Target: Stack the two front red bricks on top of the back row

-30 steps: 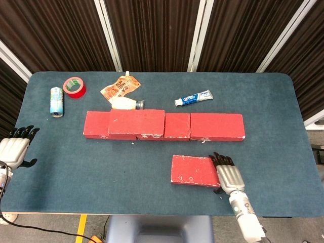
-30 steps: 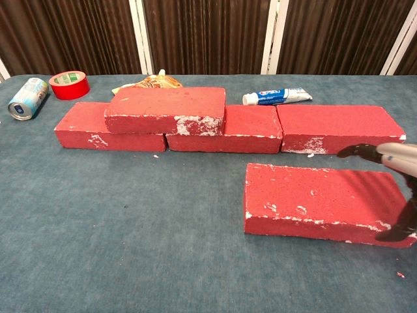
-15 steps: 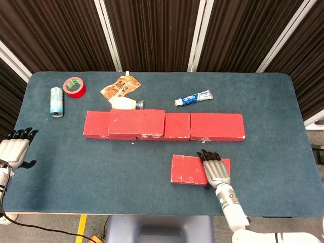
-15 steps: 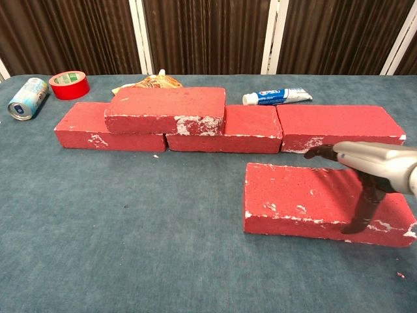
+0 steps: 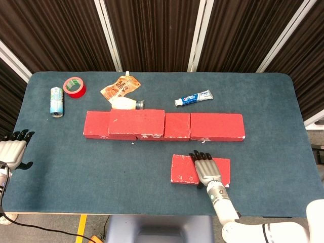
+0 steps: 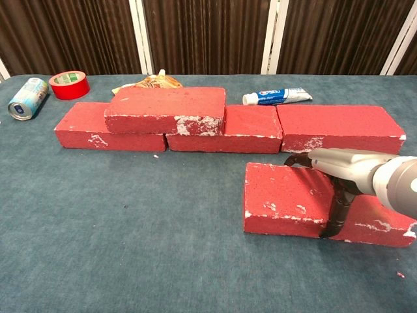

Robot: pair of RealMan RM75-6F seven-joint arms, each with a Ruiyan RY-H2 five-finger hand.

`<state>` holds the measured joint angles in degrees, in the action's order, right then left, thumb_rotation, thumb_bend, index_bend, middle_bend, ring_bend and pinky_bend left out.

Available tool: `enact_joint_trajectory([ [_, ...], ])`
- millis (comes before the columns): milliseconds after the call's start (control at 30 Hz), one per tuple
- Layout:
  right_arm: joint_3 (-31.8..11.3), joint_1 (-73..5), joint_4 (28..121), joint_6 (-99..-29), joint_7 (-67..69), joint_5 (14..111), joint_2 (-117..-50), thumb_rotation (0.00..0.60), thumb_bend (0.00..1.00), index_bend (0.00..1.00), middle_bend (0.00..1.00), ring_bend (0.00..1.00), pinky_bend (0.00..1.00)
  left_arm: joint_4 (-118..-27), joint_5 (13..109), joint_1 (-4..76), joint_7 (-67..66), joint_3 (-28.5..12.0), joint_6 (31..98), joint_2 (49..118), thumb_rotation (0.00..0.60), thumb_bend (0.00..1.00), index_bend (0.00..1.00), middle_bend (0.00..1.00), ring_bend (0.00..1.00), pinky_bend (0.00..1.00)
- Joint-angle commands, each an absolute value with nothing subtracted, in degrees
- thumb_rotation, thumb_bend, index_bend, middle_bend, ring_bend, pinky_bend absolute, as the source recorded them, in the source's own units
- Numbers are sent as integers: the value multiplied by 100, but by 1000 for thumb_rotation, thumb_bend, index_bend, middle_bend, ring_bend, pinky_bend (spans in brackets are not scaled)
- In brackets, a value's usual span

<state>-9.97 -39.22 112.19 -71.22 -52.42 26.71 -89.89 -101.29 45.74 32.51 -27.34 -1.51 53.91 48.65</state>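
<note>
The bricks (image 6: 166,109) look rough and matt red, chipped to white at their edges. Under the fingers (image 6: 294,159) the front brick (image 6: 280,199) is grainy. The right hand (image 5: 205,169) has a smooth, silvery shell and dark fingertips. The table (image 6: 130,235) wears matt blue cloth.
</note>
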Motion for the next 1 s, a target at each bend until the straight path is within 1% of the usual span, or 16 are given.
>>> enact_joint_trajectory([
  [33,-959,-3963,11206,-7176,-5214,2642,-9020,600,0,41,123,70,0,-10132,4576,3252,-2737,-148,5408,4863,600,257,0,0,0,19],
  [167,-900,-4014,11157,-7291,-5203,2634,-9073,600,0,59,222,174,0,-10116,4598,3242,-2723,-141,5444,4885,600,256,0,0,0,19],
  [267,-867,-4043,11114,-7389,-5187,2670,-9128,600,1,73,276,250,0,-10104,4560,3248,-2741,-124,5433,4901,600,255,0,0,0,19],
  [333,-841,-4052,11082,-7441,-5155,2733,-9164,600,36,85,308,309,0,-10100,4516,3259,-2767,-113,5423,4913,600,255,0,0,0,19],
  [433,-804,-4053,11022,-7500,-5090,2864,-9220,600,137,105,341,366,0,-10120,4471,3279,-2802,-110,5432,4911,600,256,0,0,0,20],
  [500,-795,-4046,10980,-7541,-5021,2990,-9237,600,182,129,348,369,0,-10144,4450,3294,-2831,-102,5429,4895,600,257,0,0,0,20],
  [667,-835,-4033,11066,-7473,-4842,3205,-9038,600,209,144,357,369,0,-10181,4351,3336,-2830,-95,5345,4838,600,260,0,0,0,20],
  [833,-891,-4080,11332,-7282,-4744,3444,-8511,600,215,145,357,369,0,-10098,4310,3361,-2747,-94,5249,4883,600,261,0,0,0,20],
  [1000,-1096,-4207,11390,-6992,-4592,3602,-7918,600,215,150,357,370,0,-10003,4272,3387,-2756,-69,5222,4968,600,261,0,0,0,20],
])
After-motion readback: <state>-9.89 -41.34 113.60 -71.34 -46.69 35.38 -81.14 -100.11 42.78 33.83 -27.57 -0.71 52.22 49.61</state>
